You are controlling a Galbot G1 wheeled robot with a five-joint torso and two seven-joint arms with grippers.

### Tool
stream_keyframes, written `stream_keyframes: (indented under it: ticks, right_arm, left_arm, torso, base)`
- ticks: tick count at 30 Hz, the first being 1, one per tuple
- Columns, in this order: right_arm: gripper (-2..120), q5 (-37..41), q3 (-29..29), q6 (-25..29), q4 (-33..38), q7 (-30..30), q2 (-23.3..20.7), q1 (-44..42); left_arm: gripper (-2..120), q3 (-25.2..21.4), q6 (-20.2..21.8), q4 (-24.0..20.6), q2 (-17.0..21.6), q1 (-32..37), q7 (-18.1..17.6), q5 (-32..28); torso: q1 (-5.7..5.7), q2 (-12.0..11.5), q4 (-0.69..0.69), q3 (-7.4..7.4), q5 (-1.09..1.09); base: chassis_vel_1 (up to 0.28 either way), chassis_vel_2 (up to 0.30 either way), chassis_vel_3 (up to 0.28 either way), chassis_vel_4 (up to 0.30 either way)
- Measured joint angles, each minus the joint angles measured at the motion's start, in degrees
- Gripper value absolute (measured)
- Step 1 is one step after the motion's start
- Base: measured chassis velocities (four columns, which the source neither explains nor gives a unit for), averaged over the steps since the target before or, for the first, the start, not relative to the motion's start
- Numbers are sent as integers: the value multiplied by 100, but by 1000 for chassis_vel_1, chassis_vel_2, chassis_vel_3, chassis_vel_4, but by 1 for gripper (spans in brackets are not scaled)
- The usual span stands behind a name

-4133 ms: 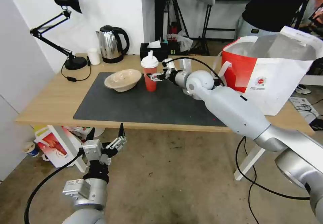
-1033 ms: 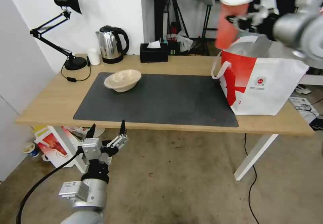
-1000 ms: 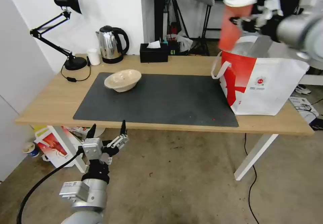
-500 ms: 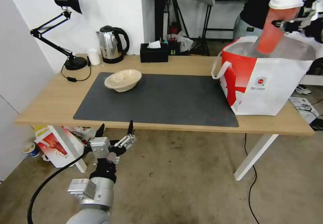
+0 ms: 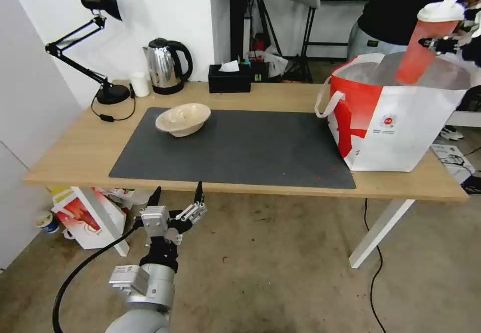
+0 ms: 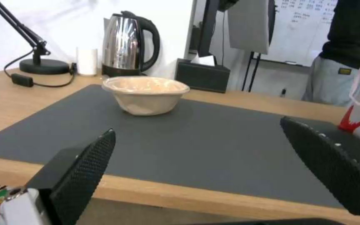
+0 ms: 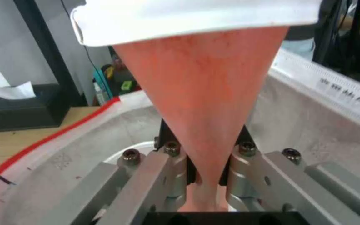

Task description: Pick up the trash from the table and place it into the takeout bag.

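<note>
The right gripper [image 5: 447,43] is clamped on the red drink cup [image 5: 425,47], which hangs tilted, its base dipped just inside the open mouth of the takeout bag [image 5: 396,117]; foil lining lies below the jaws in the right wrist view. Half a second ago the cup sat nearer the bag's middle; four seconds ago it stood on the table [image 5: 75,147]. Release looks close. The left gripper [image 5: 176,198], jaws wide, has shifted slightly right along the table edge; the beige bowl [image 5: 182,118] stays beyond it on the mat.
</note>
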Motion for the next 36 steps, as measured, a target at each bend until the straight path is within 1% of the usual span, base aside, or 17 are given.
stream_keyframes:
  ticks: [7, 16, 25, 26, 27, 29, 31, 32, 33, 34, 35, 36]
  right_arm:
    - [6, -120, -35, 67, -228, -23, 238, -99]
    - [6, -424, -88, 222, -532, -245, 506, -249]
    - [6, -609, -121, 241, -602, -279, 690, -389]
    - [7, -637, -121, 218, -578, -260, 712, -416]
    - [12, -643, -121, 168, -538, -237, 725, -431]
    - [14, -643, -120, 145, -522, -225, 730, -432]
    - [26, -642, -114, 99, -482, -150, 736, -426]
    - [26, -642, -114, 99, -482, -150, 736, -426]
    - [32, -639, -100, 46, -455, -133, 729, -414]
    - [34, -638, -96, 32, -449, -130, 725, -412]
    - [39, -635, -83, -26, -436, -118, 705, -410]
    - [39, -635, -83, -26, -436, -118, 705, -410]
  left_arm:
    - [99, -50, -5, -34, -19, 55, 3, 15]
    - [99, -92, -7, -88, -52, 123, 9, 54]
    - [99, -192, -14, -145, -44, 170, 9, 57]
    - [99, -213, -15, -160, -33, 169, 9, 45]
    - [99, -224, -14, -167, -27, 168, 8, 36]
    - [99, -227, -14, -171, -24, 167, 8, 34]
    - [99, -231, -14, -175, -17, 166, 8, 31]
    - [99, -231, -14, -175, -17, 166, 8, 31]
    - [100, -231, -15, -177, -16, 165, 9, 36]
    - [100, -231, -16, -178, -18, 164, 11, 43]
    - [100, -230, -41, -178, -30, 163, 20, 94]
    - [100, -230, -41, -178, -30, 163, 20, 94]
  torso:
    - [0, 0, 1, 0, 1]
    - [0, 0, 1, 0, 0]
    - [0, 0, 1, 0, 0]
    - [0, 0, 1, 0, 0]
    - [0, 0, 0, 0, 0]
    - [0, 0, 1, 0, 0]
    - [0, 0, 1, 0, -1]
    - [0, 0, 1, 0, -1]
    - [0, 0, 1, 0, 0]
    - [0, 0, 1, 0, 0]
    - [0, 0, 1, 0, -1]
    - [0, 0, 1, 0, -1]
  base:
    - [0, 0, 0, 0]
    - [0, 0, 0, 0]
    - [0, 0, 0, 0]
    - [0, 0, 0, 0]
    - [0, 0, 0, 0]
    - [0, 0, 0, 0]
    - [0, 0, 0, 0]
    - [0, 0, 0, 0]
    - [0, 0, 0, 0]
    - [0, 0, 0, 0]
    - [0, 0, 0, 0]
    - [0, 0, 0, 0]
